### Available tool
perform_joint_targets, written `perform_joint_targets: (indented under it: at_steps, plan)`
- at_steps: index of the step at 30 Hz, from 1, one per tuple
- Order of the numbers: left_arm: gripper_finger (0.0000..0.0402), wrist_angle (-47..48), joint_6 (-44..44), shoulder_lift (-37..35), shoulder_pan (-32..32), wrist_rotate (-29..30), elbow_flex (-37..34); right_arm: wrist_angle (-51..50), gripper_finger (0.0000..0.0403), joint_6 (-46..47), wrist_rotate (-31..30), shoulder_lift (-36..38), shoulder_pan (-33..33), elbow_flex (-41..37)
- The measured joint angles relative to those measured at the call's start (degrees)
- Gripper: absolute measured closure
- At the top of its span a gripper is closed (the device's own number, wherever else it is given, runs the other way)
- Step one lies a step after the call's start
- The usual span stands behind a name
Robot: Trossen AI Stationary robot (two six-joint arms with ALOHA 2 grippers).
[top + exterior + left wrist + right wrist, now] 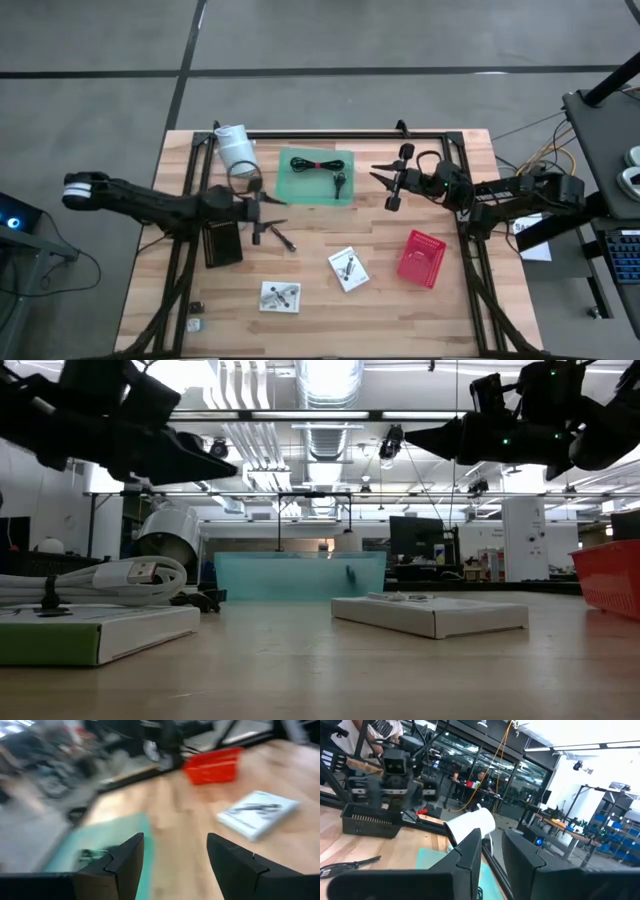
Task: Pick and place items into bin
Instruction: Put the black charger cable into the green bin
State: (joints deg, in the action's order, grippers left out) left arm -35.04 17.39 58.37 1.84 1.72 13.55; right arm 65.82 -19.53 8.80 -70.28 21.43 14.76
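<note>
Your left gripper (268,212) is hovering above the middle-left of the wooden surface (320,300), fingers spread wide with nothing between them; the left wrist view confirms the open gap. Just beside it on the surface a short dark cable is lying, and a black slotted basket (223,243) is sitting near the arm's underside.

Your right gripper (388,181) is hanging in the air just off the right edge of the green tray (292,188), fingers parted only slightly and carrying nothing.

Inside the green tray you are seeing a coiled black cable bundle (318,164) with a red tie. A second dark cable is lying inside the tray, to the right of the white cylindrical roll (236,146) at the far-left corner.

Two white packets of dark hardware are resting flat toward the near side: one packet (348,268) at centre, the other packet (280,297) nearer the front edge. The red bin (421,257) is standing on the right side, well apart from both grippers. It is empty.
</note>
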Motion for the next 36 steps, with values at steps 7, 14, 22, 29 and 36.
perform_joint_targets:
  at_steps: [7, 14, 22, 29, 36]
  plan:
    - [0.0201, 5.95, -5.01, 10.02, -0.43, -4.44, 3.95, -1.15, 0.0337, -0.16, 0.02, 0.0, 0.0, 0.0]
    - [0.0201, 19.32, -8.46, 15.44, -0.84, -4.67, 10.07, -2.6, 0.0337, -0.4, 0.05, 0.02, 0.0, 0.0]
    - [0.0201, 41.42, -11.06, 15.95, -1.45, -6.11, 17.24, -2.62, 0.0337, -0.44, 0.09, 0.02, 0.0, 0.0]
    - [0.0201, 43.53, -11.11, 16.24, -1.47, -6.09, 17.11, -2.62, 0.0337, -0.64, 0.13, 0.02, -0.04, 0.0]
    - [0.0201, 42.7, -11.08, 18.67, -1.52, -4.14, 16.96, -2.63, 0.0337, -0.65, 0.13, 0.02, -0.04, 0.0]
